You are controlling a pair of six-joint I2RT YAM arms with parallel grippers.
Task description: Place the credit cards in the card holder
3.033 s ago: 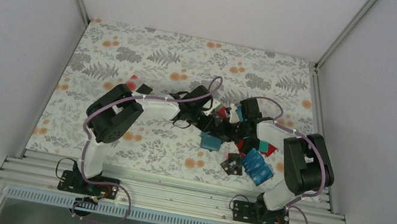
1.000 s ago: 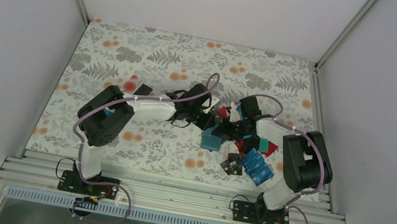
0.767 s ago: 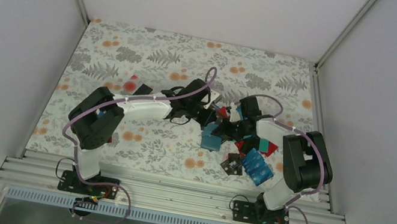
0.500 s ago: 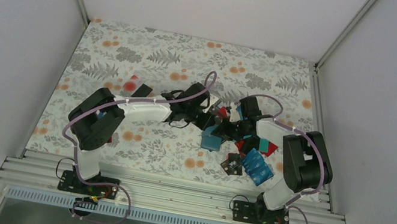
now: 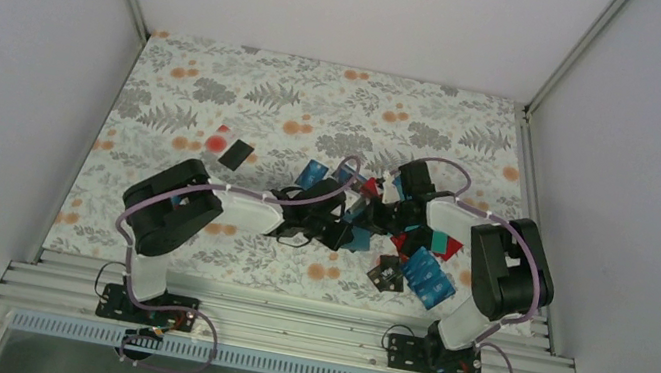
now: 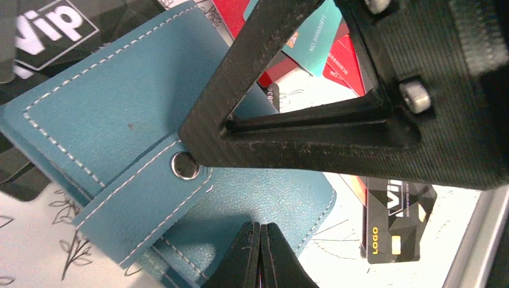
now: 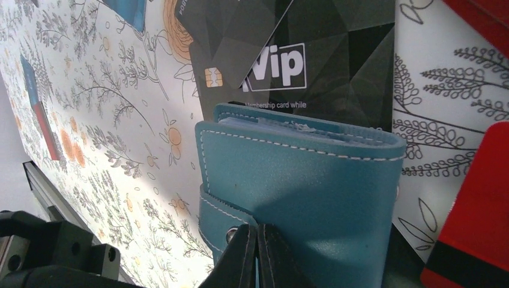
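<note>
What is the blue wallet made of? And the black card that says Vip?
The card holder looks like leather or soft fake leather; I cannot tell which. It is matte and finely grained, with pale stitching along its edges and a shiny metal snap. The black Vip card looks like thin, stiff plastic: smooth, slightly glossy, with printed letters and a small gold chip.

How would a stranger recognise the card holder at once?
On the floral table cover, find the heap of cards before the right arm. The card holder lies at its left side: thick, teal-blue, white-stitched, with a snap strap; its neighbours are thin cards.
</note>
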